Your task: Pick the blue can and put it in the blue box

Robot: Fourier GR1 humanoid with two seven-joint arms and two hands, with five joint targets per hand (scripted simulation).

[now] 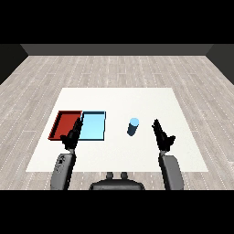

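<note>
A blue can (133, 126) stands upright on the white table (119, 100), right of centre. The light blue tray (93, 127) lies to its left, with the red tray (65, 124) beside it further left. My right hand (162, 135) hovers just right of the can, apart from it, fingers straight and pointing forward, holding nothing. My left hand (72, 135) is raised over the seam between the two trays, fingers straight, open and empty.
Both grey forearms (63, 170) come in from the lower corners. The table's front edge runs just behind my wrists. Wooden floor surrounds the table on all sides.
</note>
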